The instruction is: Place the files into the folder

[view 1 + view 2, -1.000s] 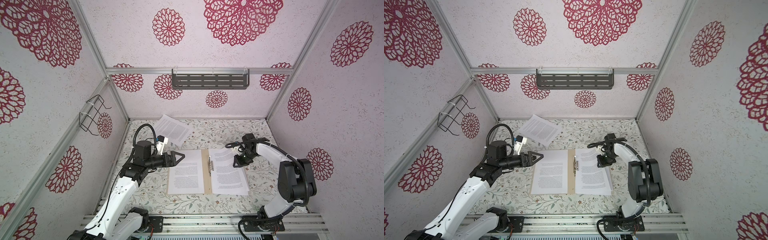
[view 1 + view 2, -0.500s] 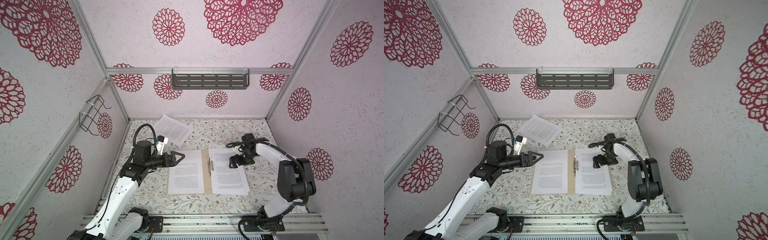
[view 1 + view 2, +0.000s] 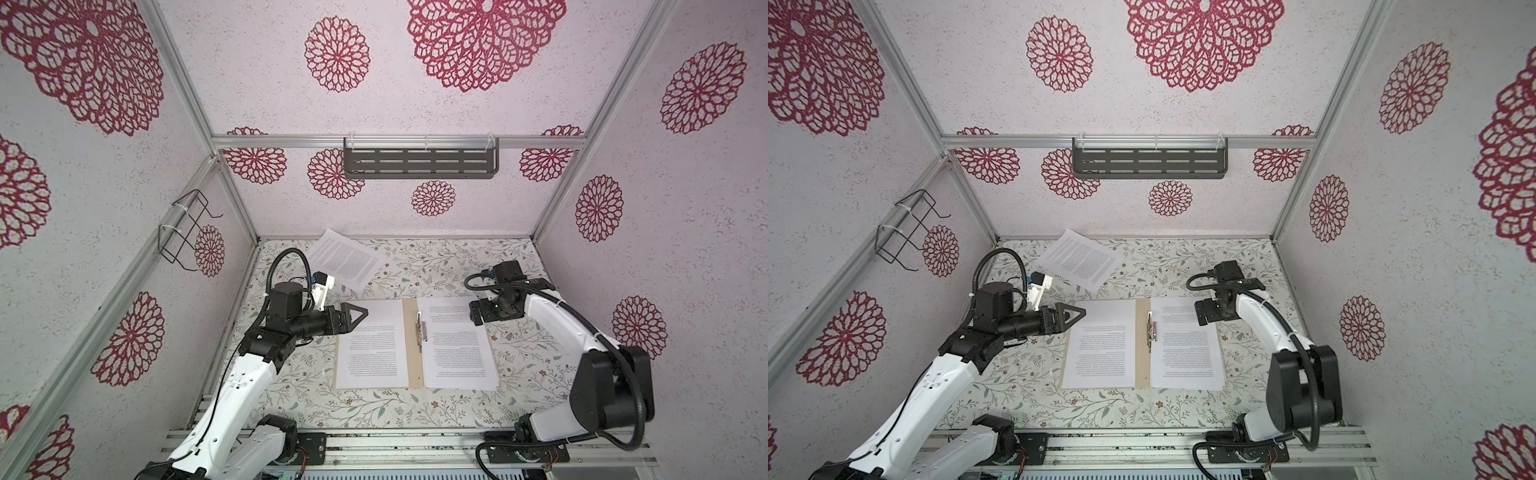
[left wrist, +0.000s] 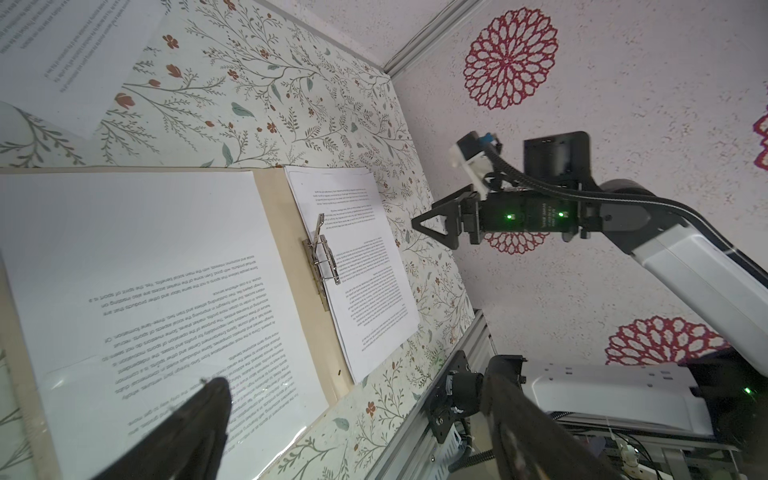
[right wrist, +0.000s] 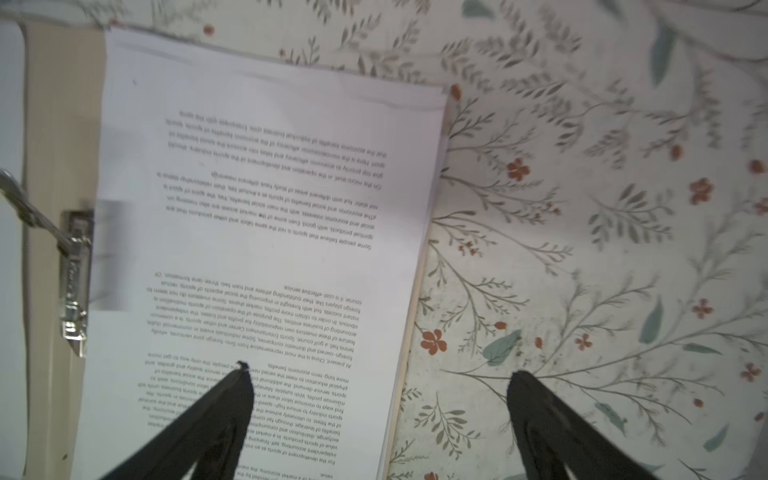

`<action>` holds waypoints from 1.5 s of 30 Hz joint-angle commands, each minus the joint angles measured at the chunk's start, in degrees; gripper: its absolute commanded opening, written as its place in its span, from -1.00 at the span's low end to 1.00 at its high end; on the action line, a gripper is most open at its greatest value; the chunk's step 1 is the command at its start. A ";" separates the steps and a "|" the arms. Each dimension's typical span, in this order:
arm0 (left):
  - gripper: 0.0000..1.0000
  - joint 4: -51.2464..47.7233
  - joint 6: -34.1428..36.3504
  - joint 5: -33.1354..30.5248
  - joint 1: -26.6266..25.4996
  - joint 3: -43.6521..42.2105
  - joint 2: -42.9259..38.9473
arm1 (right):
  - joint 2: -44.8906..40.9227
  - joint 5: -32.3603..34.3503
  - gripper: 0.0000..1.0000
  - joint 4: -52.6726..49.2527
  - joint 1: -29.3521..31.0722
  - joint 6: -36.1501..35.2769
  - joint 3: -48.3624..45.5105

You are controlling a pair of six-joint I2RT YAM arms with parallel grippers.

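**Left to right.** One loose sheet (image 3: 347, 262) lies askew at the back-left, close to the back wall (image 3: 374, 212) and well apart from the folder (image 3: 411, 365); it is judged still to be filed. The left gripper (image 3: 358, 316) hovers over the folder's back-left corner, jaws spread and empty. The left leaf bears a single sheet (image 3: 370, 345). At the spine the metal fastener (image 3: 420, 331) has its lever tilted up. The stack of files (image 3: 455, 349) covers the right leaf, its sheets slightly fanned at the outer edge. **Change:** the right gripper (image 5: 380, 376), clenched over this stack a second ago, now has its jaws wide and holds nothing. One finger is above the print and the other above the tablecloth (image 3: 519, 345), straddling the stack's outer edge. **Reading:** the stack appears delivered and let go, so only the back-left sheet remains outside. **Room:** bare tablecloth right of the stack and in front of the folder allows free withdrawal. The loose sheet has open cloth on its left and right sides.
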 commanded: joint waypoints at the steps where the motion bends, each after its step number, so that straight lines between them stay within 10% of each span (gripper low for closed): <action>1: 0.95 -1.27 2.15 -3.70 -0.11 1.05 -1.11 | -7.85 3.36 0.98 7.08 -1.45 10.47 -1.92; 16: 0.95 0.24 -12.67 -21.21 2.90 5.71 11.89 | -20.00 -10.99 0.98 18.43 0.51 21.34 -11.19; 33: 0.95 -16.90 -1.31 -25.24 6.50 64.99 73.36 | -15.72 -16.15 0.95 22.21 2.02 17.79 -18.35; 45: 0.95 -21.20 1.85 -21.49 9.54 83.63 89.73 | -10.29 -15.62 0.97 26.67 3.07 17.79 -17.92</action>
